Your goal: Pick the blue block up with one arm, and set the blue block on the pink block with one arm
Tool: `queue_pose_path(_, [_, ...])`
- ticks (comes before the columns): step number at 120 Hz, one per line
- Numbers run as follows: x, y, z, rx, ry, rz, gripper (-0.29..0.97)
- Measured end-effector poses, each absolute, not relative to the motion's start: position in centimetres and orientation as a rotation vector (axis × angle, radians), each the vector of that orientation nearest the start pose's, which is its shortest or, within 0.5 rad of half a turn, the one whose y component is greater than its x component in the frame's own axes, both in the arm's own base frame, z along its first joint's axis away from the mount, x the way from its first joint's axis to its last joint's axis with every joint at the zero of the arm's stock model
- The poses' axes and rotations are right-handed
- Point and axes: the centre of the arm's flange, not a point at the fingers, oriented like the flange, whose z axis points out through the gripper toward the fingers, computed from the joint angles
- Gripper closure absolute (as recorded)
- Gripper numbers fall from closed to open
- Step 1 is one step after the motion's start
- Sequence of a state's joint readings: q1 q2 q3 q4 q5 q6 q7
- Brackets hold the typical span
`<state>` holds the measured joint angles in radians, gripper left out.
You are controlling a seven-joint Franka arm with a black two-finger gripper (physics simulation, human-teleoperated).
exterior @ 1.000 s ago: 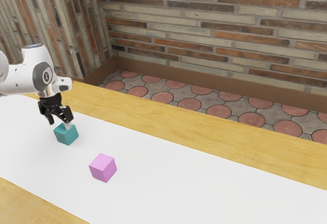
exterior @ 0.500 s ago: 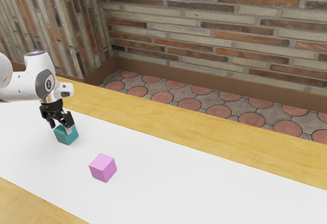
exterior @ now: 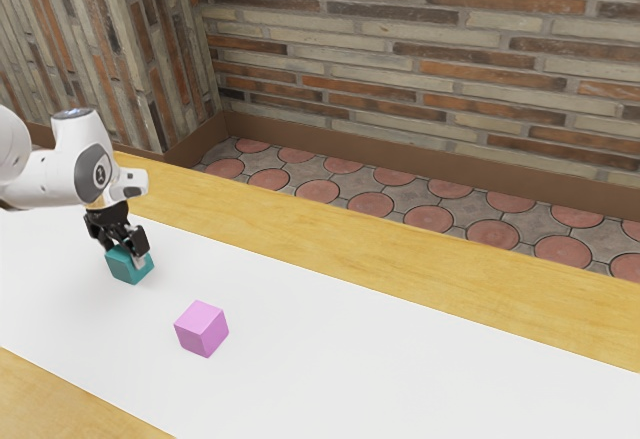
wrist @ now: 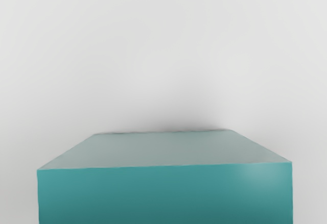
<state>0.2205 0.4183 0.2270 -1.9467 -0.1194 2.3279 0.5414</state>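
Exterior view: our hand (exterior: 124, 250) low over blue block (exterior: 129, 271); grip we cannot tell.
Blue block: flat on white bench (exterior: 400, 359), apart from pink block (exterior: 201, 328).
Wrist view: one face squarely toward us.

End effector (exterior: 124, 251) low on blue block (exterior: 129, 270); pink block (exterior: 201, 328) nr, apart.

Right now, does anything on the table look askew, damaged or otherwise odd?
Nothing stands out. The blue block, teal in these renders, sits flat on the white table surface with the pincer low over it. The pink block sits flat too, apart from it and undamaged.
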Motion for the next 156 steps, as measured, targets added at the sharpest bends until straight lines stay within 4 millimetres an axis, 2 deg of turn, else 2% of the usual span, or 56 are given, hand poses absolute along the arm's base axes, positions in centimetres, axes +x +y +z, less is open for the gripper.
queue_pose_path(59, [56.0, 26.0, 26.5, -3.145, 0.049, 0.034, 0.29])
queue_pose_path(72, [56.0, 26.0, 27.5, -3.141, 0.048, 0.012, 0.3])
queue_pose_path(80, [56.1, 25.9, 28.9, -3.138, 0.05, -0.021, 0.3])
queue_pose_path(91, [55.9, 23.4, 32.1, -3.151, 0.1, -0.084, 0.29])
queue_pose_path(104, [55.2, 19.6, 34.7, -3.169, 0.175, -0.119, 0.29])
queue_pose_path(124, [52.0, 14.2, 38.0, -3.197, 0.25, -0.122, 0.29])
queue_pose_path(132, [50.7, 12.3, 38.5, -3.205, 0.261, -0.105, 0.28])
queue_pose_path(145, [49.1, 9.6, 38.4, -3.212, 0.258, -0.063, 0.28])
queue_pose_path(156, [47.6, 8.4, 38.1, -3.212, 0.213, -0.03, 0.29])
